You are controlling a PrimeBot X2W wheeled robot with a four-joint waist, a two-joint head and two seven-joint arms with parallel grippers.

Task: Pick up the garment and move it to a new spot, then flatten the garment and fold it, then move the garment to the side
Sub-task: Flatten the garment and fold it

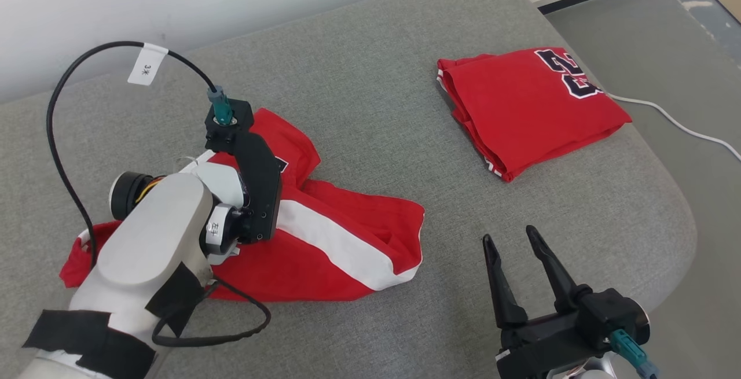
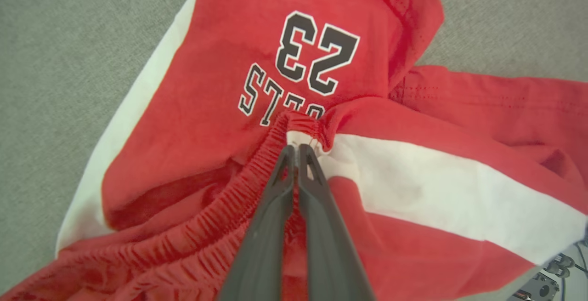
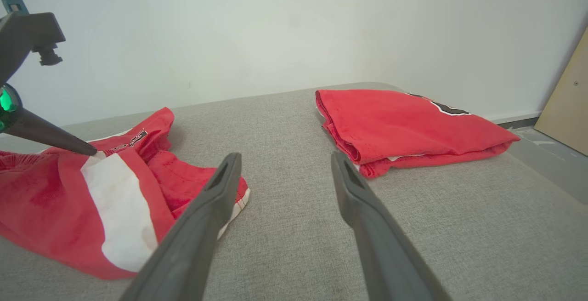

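While the left pincer (image 2: 296, 147) is pointing down into the crumpled red garment (image 1: 347, 234), its 2 dark fingers are pressing together, tips all but touching. They are pinching a bunched bit of cloth where the elastic waistband (image 2: 257, 167) is meeting the white stripe (image 2: 436, 190). The garment is lying in a loose heap on the left part of the grey cushion (image 1: 359, 78). In the left wrist view a black-and-white 23 (image 2: 317, 53) is showing upside down just beyond the pinch. The right pincer (image 1: 508, 235) is hovering over bare cushion at the lower right, fingers spread wide and gripping nothing, near the heap's right edge but apart from it. A folded red garment (image 1: 532, 113) is resting well apart, toward the cushion's far right corner. A white cable (image 1: 677, 124) is running along just right of it.
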